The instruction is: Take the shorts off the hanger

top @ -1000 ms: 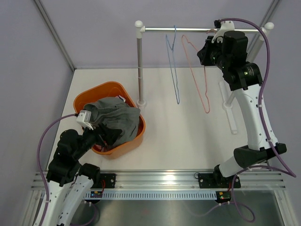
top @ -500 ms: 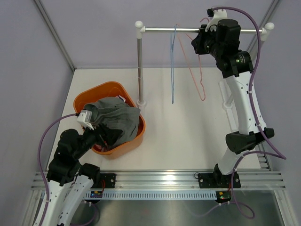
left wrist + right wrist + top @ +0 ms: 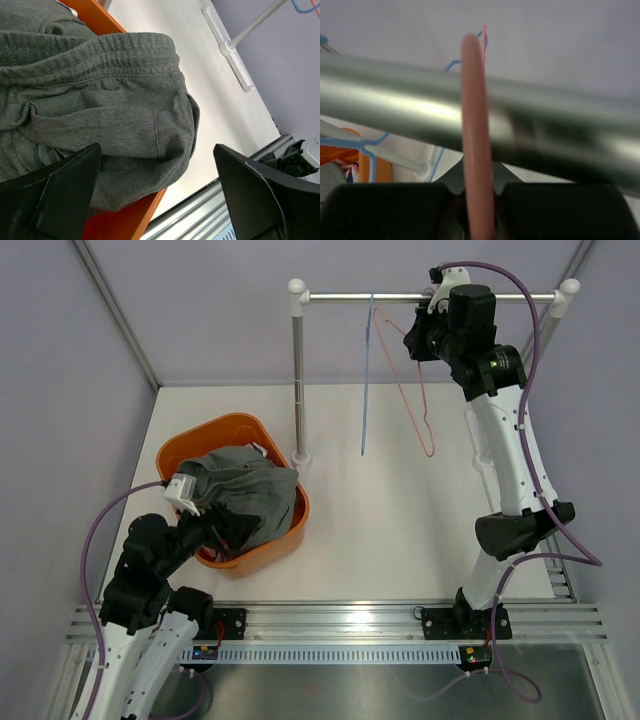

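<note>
Grey jersey fills the near left of the scene. The shorts [image 3: 100, 110] lie bunched in the orange basket [image 3: 225, 430], elastic waistband showing, with no hanger on them. The left end effector [image 3: 160, 200] hangs just above the cloth, its fingers spread wide and nothing between them. It is by far the nearer arm to the shorts, which lie straight ahead of its fingers.

Beyond the basket the white counter [image 3: 400, 530] runs back bare to the foot of the rack's post.

At the far end, the right end effector [image 3: 477, 210] is raised to the rail [image 3: 380, 95] and clamped tight on the pink hanger [image 3: 475, 125]. From the wrist, the hook passes up across the front of the bar, at a right angle to the bar's long axis, while the wire body slants down toward the counter. Whether the hook already bears on the rail I cannot tell. A blue hanger [image 3: 366, 380] hangs just to the left on the same rail.

By my judgement the shorts are off, and what remains turns on that hook seating over the bar before the fingers part. Plain lilac walls close the room on three sides.
</note>
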{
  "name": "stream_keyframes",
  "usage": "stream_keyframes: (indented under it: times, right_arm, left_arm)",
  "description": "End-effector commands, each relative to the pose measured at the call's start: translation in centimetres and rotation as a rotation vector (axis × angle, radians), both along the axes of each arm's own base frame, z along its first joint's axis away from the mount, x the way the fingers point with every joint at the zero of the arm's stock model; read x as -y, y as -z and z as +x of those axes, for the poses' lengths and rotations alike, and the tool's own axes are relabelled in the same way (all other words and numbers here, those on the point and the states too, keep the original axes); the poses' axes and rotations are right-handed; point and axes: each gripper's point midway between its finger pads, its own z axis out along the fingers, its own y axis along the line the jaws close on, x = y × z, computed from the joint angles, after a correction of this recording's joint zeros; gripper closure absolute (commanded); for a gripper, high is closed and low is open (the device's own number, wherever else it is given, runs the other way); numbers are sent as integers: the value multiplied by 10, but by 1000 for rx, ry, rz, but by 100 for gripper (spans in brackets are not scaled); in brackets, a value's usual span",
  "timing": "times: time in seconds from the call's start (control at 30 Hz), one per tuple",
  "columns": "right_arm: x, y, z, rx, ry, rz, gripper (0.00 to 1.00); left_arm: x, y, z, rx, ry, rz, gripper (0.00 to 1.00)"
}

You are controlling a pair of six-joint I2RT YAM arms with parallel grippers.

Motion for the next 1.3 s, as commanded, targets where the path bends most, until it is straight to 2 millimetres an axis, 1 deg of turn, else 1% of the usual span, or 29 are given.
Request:
stream_keyframes:
  times: [0.0, 0.1, 0.2, 0.27, 0.37, 0.4, 0.43, 0.47, 0.5, 0.6, 0.63, 0.7, 0.73, 0.77, 0.8, 0.83, 0.87, 0.9, 0.93, 0.97, 1.0, 1.03, 1.07, 1.1, 1.13, 1.17, 1.2, 1.23, 1.27]
  right_arm:
    - [4, 0, 2, 16, 12, -7, 100]
    - [3, 14, 0, -19, 13, -8, 100]
    - [10, 17, 0, -17, 50, -9, 97]
    - [12, 12, -5, -6, 54, -2, 94]
    - [14, 3, -12, 10, 61, 15, 84]
    - [14, 1, -14, 13, 61, 19, 76]
    - [16, -7, -18, 26, 66, 30, 70]
    - [18, -9, -21, 24, 75, 34, 64]
    - [20, -15, -23, 35, 89, 40, 53]
    - [28, -28, -34, 52, 118, 57, 40]
    - [31, -35, -40, 65, 126, 62, 34]
    - [34, -38, -48, 66, 138, 73, 31]
    - [37, -46, -56, 83, 141, 81, 30]
    - [39, -49, -62, 86, 146, 87, 30]
    - [41, -46, -65, 78, 156, 92, 29]
    - [46, -57, -79, 102, 162, 109, 29]
    - [48, -61, -85, 114, 167, 117, 28]
    - [50, -55, -89, 102, 172, 123, 27]
    - [54, -68, -107, 136, 169, 145, 26]
    - [54, -71, -116, 142, 154, 158, 25]
    - [52, -63, -122, 122, 141, 170, 25]
    - [54, -74, -143, 155, 121, 194, 24]
    - [47, -75, -155, 155, 67, 220, 23]
    - [39, -59, -161, 113, 27, 239, 23]
    - [36, -65, -182, 133, -20, 264, 22]
    - [22, -59, -196, 105, -114, 286, 22]
    - [15, -45, -209, 61, -160, 310, 22]
    - [9, -37, -218, 27, -201, 322, 22]
    - [-2, -27, -232, -18, -282, 345, 22]
  left_arm:
    - [7, -11, 2, 51, 41, -13, 1]
    - [6, -11, 2, 49, 36, -12, 1]
    - [6, -10, 3, 47, 34, -11, 1]
    - [6, -10, 3, 47, 34, -11, 1]
    - [6, -10, 3, 47, 34, -11, 1]
    - [6, -10, 2, 48, 34, -12, 1]
    - [6, -10, 3, 47, 34, -11, 1]
    - [6, -10, 3, 45, 36, -11, 1]
    - [7, -9, 2, 41, 39, -11, 1]
    - [7, -9, 2, 42, 39, -9, 1]
    - [7, -9, 2, 42, 34, -9, 1]
    - [7, -8, 3, 35, 33, -6, 1]
    - [6, -8, 4, 35, 31, -6, 1]
    - [7, -7, 4, 31, 31, -6, 1]
    - [6, -7, 4, 28, 30, -5, 1]
    - [6, -7, 4, 30, 29, -5, 1]
    - [6, -7, 4, 27, 28, -5, 1]
    - [6, -7, 4, 31, 25, -6, 1]
    - [6, -7, 4, 33, 25, -5, 1]
    - [5, -8, 4, 34, 22, -6, 1]
    - [5, -6, 5, 28, 19, -3, 1]
    - [5, -6, 5, 27, 17, -2, 1]
    - [5, -6, 6, 25, 14, -2, 1]
    - [5, -6, 6, 24, 16, -1, 1]
    - [5, -5, 6, 20, 17, 0, 1]
    - [6, -5, 6, 19, 20, -1, 1]
    - [6, -5, 6, 20, 27, 2, 1]
    - [7, -5, 6, 19, 29, 3, 1]
    - [7, -5, 8, 18, 32, 8, 1]
